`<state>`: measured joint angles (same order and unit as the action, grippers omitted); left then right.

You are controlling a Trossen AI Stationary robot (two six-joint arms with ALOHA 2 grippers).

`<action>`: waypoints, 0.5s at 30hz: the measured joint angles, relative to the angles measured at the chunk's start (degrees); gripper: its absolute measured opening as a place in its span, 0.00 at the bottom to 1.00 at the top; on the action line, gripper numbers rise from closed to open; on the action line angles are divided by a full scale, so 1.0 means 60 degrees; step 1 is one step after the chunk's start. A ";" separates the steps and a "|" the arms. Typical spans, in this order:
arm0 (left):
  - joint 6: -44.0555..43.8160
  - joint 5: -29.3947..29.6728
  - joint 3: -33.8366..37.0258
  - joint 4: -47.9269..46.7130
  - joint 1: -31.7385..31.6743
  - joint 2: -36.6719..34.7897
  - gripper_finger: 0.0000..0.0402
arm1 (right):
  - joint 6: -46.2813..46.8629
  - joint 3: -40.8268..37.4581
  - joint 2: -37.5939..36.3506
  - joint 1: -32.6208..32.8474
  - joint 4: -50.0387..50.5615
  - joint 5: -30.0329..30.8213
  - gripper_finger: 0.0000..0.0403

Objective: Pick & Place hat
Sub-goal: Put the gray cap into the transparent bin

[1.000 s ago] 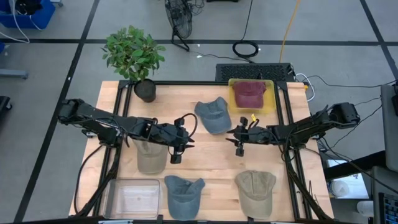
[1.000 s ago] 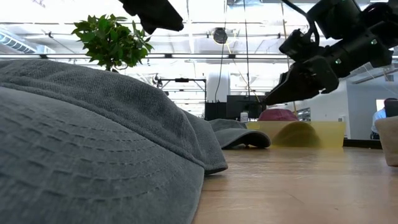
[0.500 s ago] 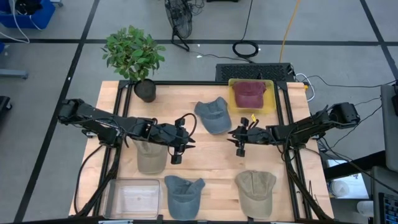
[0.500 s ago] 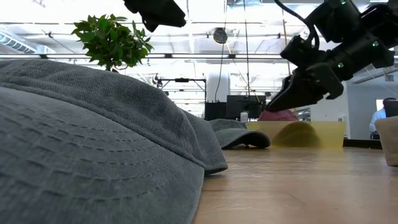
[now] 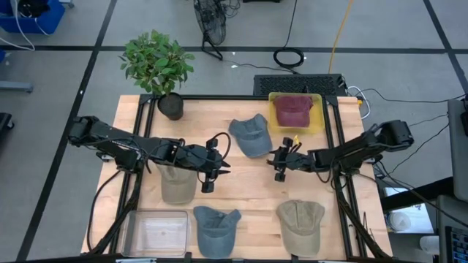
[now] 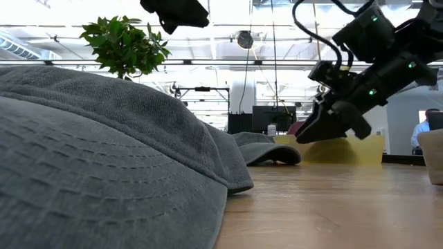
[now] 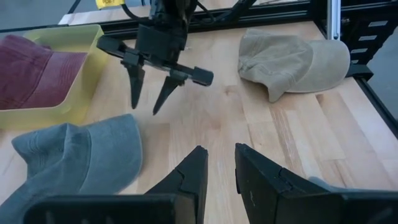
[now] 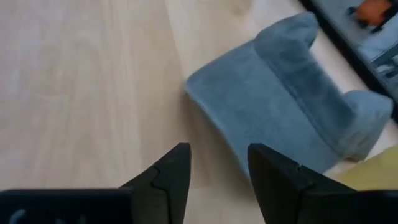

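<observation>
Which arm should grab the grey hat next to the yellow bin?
Right, probably. The right tool hangs open over bare wood just beside the grey hat, which shows in its wrist view. The left tool sits farther off, near the olive hat, fingers close together.

maroon hat (image 5: 293, 109): sits in the yellow tray (image 5: 316, 125) at the table's far edge, right of centre
blue-grey hat (image 5: 250, 134): flat on the table, just left of the tray, brim toward the near side
second blue-grey hat (image 5: 216, 226): near edge, centre
tan hat (image 5: 300, 223): near edge, right
olive hat (image 5: 177, 184): left half, partly under an arm
</observation>
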<state>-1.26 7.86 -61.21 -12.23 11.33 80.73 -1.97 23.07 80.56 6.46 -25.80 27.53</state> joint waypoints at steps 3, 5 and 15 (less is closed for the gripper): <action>0.0000 0.0000 0.0000 -0.0007 0.0000 0.0003 0.22 | -0.0164 0.0000 0.0425 -0.0001 -0.0825 0.0196 0.41; -0.0039 0.0000 0.0000 -0.0021 0.0000 0.0001 0.22 | -0.0283 0.0000 0.0649 -0.0023 -0.1154 0.0193 0.44; -0.0061 -0.0003 0.0000 -0.0047 0.0000 0.0003 0.22 | -0.0424 -0.0007 0.1222 -0.0102 -0.1388 0.0859 0.49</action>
<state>-1.62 7.84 -61.21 -12.51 11.33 80.75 -4.51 23.03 87.89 5.85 -34.13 32.68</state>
